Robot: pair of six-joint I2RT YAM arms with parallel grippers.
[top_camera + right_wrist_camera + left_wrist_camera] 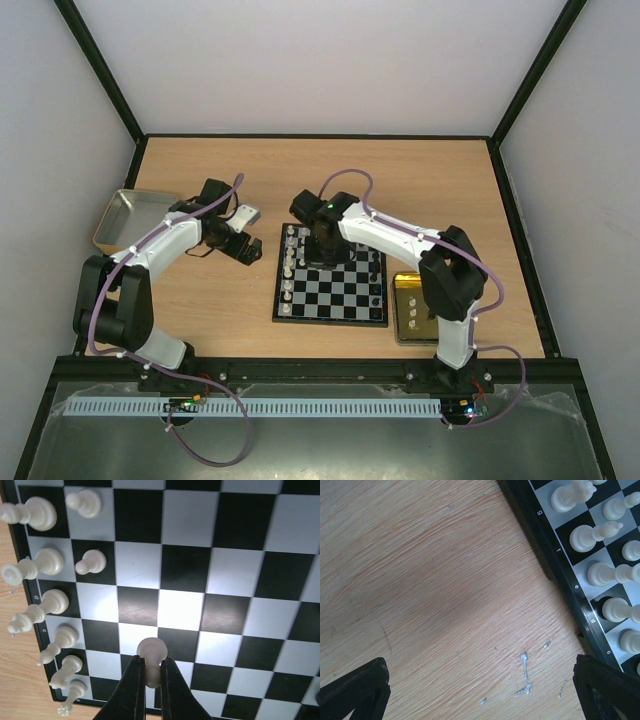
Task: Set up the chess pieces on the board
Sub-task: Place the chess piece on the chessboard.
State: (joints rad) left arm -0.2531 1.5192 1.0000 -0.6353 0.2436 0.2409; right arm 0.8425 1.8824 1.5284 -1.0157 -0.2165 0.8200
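The chessboard (335,290) lies at the table's middle. White pieces (289,262) stand along its left edge, black pieces (376,290) at its right edge. In the right wrist view my right gripper (152,667) is shut on a white pawn (152,652) and holds it above the board (210,570), near the row of white pieces (45,562). In the top view the right gripper (322,250) hangs over the board's far left part. My left gripper (480,700) is open and empty over bare wood, just left of the board's frame (560,565); in the top view the left gripper (245,250) is beside the board's far left corner.
A silver metal tray (130,215) stands at the far left. A gold tin (412,308) with white pieces in it lies right of the board, partly under the right arm. Grey scuff marks (524,675) mark the wood under the left gripper.
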